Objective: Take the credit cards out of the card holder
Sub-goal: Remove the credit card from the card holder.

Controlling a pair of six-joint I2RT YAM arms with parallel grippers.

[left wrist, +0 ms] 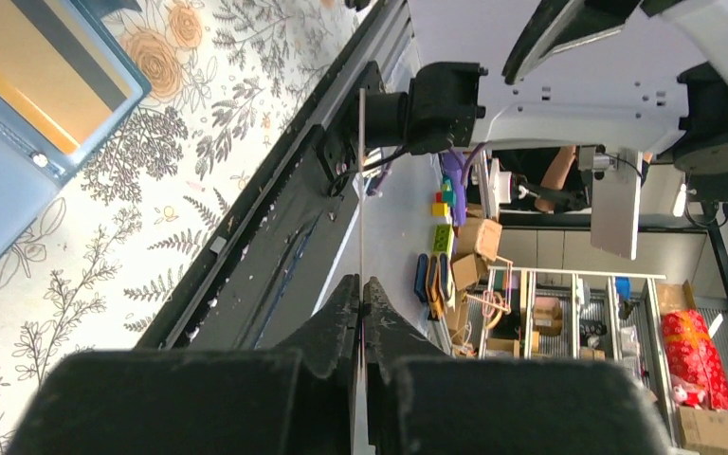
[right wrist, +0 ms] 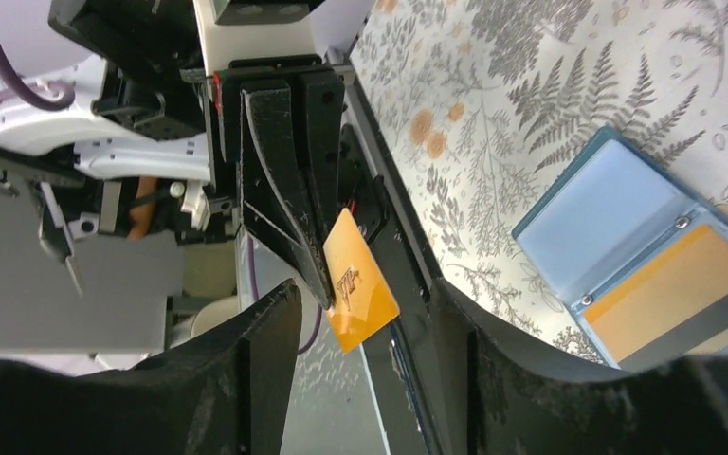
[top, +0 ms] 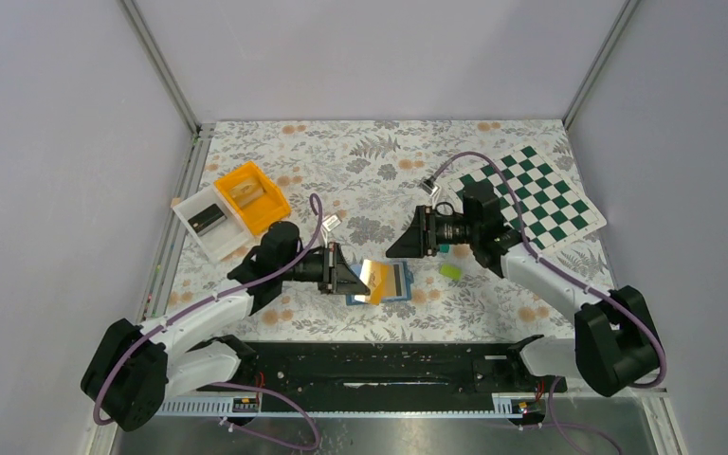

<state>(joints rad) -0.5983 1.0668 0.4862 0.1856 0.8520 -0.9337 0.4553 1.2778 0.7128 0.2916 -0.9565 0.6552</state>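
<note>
The blue card holder lies open on the floral cloth, with an orange-tan credit card in its right pocket. My left gripper is shut on another orange credit card and holds it edge-up above the holder's left side; in the left wrist view it shows only as a thin line. My right gripper is open. Its fingers are still short of that card. A small lime-green object lies loose on the cloth to the right of the holder.
An orange bin and a white bin stand at the back left. A green-and-white checkered board lies at the back right. The black base rail runs along the near edge.
</note>
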